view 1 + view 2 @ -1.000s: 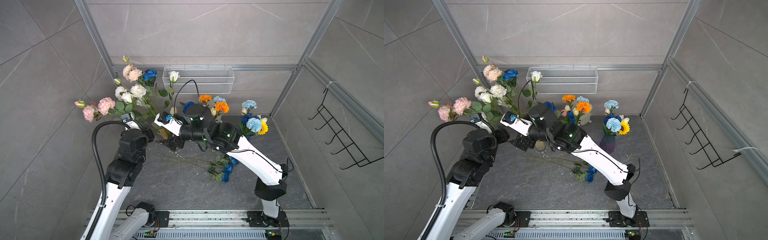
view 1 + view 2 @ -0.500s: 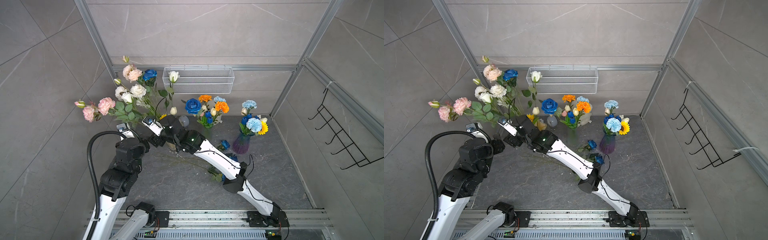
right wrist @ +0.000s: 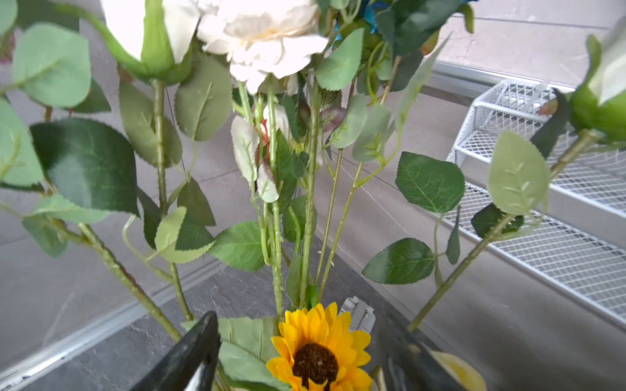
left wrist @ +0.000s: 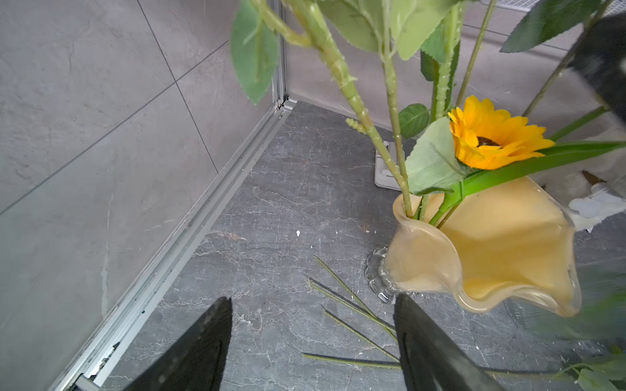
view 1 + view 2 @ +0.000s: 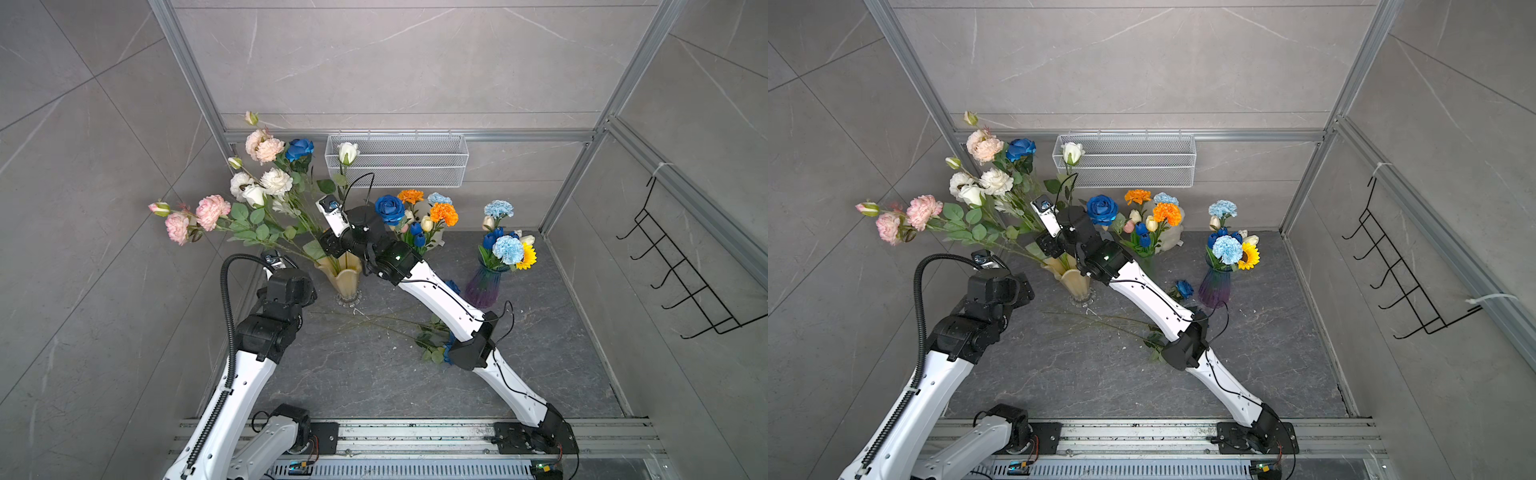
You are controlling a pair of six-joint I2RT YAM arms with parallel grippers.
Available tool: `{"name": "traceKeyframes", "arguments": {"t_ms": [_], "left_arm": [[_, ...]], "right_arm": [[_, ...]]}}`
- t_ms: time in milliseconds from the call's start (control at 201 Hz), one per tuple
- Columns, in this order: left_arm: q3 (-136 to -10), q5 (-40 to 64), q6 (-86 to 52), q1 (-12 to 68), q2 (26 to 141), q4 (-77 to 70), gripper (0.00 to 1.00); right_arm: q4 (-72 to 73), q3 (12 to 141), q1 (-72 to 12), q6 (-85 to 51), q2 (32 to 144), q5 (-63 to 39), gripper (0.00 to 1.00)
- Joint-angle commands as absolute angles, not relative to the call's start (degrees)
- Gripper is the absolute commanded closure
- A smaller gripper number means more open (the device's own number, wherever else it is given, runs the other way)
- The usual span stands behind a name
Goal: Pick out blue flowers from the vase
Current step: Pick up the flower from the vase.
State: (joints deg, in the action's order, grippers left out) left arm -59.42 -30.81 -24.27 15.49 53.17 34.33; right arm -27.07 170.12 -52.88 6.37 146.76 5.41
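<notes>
both claws open at the amber vase

the right gripper (image 3: 297, 316) hangs over the mouth of the amber vase (image 5: 343, 274), its fingers spread wide among the upright stems (image 3: 276, 270), closed on nothing; a small sunflower (image 3: 316, 359) sits low between them. the left gripper (image 4: 313, 298) is just beside that vase on the robot's left, fingers likewise apart and empty over the dark table (image 4: 271, 210).

the blue flowers (image 5: 1021, 149) are scattered. one deep blue rose (image 5: 300, 148) stands tall in the amber vase among white blooms (image 5: 275, 181) and pink blooms (image 5: 212, 211), well apart from the right gripper. a second blue rose (image 5: 389, 209) shows just behind the right wrist (which vase holds it i cannot tell), near small blue tulips (image 5: 417, 230) and orange carnations (image 5: 444, 214). pale blue carnations (image 5: 508, 248) sit in the purple vase (image 5: 484, 286). on the table a loose blue bloom (image 5: 1184, 288) lies beside the purple vase, and long bare stems (image 5: 374, 324) run from near the amber vase under the right arm.
</notes>
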Motion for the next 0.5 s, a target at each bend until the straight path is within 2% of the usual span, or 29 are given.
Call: {"name": "traceKeyframes", "arguments": {"t_ms": [0,184,493], "left_arm": [[-59.16,-29.53,-25.92,14.73,54.26,28.48,0.23],[-57.44,-29.58,-25.85,14.14,56.28,24.95,0.23],[-56.59,-27.34,-26.03,9.78,57.22,20.92,0.24]], "right_arm": [[-21.91,170.07,-52.36,4.25,148.67,1.52,0.28],[-18.19,170.00,-51.83,4.07,150.33,-1.38,0.36],[-10.87,170.07,-51.38,4.66,154.87,1.83,0.38]]}}
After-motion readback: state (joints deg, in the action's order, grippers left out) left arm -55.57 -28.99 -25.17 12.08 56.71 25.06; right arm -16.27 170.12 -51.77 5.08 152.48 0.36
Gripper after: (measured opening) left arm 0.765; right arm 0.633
